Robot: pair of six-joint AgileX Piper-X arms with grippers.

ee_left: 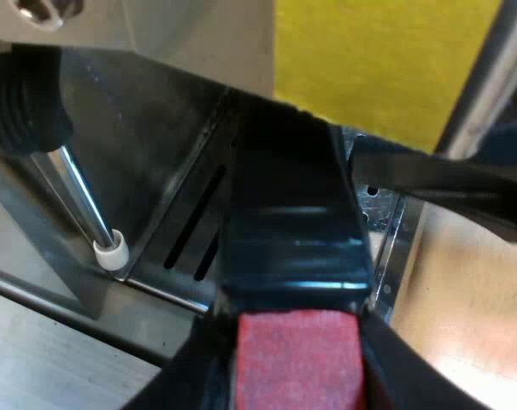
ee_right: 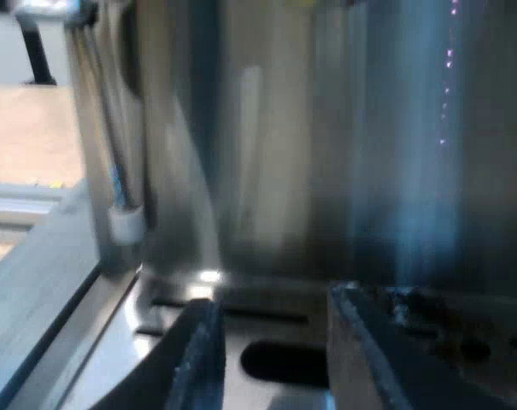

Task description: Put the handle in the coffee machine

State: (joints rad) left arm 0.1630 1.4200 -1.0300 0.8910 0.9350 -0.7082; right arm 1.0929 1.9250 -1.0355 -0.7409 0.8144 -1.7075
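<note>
Here the left gripper (ee_left: pixel 294 380) had its jaws closed on the handle (ee_left: pixel 288 231), the black fingers (ee_left: pixel 395 376) pinching it at the red end (ee_left: pixel 296 359). The handle pointed away from the wrist into the dark space at the front of the coffee machine (ee_left: pixel 155 111). It sat above the slotted drip tray (ee_left: pixel 155 218) and near the steam pipe (ee_left: pixel 79 198) with its white tip. Whether its metal head had met the machine's socket was hidden. The right gripper (ee_right: pixel 271 359) hung low over the drip tray, facing the machine's steel front, its jaws partly apart and holding nothing.

The step in hand looked like seating and locking the handle. To do it well, the grip on the red end should be firm enough that the handle cannot roll. The head should go up level into the socket, not tilted, and then swing sideways until it stops. The steam pipe stood close, so the swing should keep clear of it. The free gripper was best kept out of the path.
</note>
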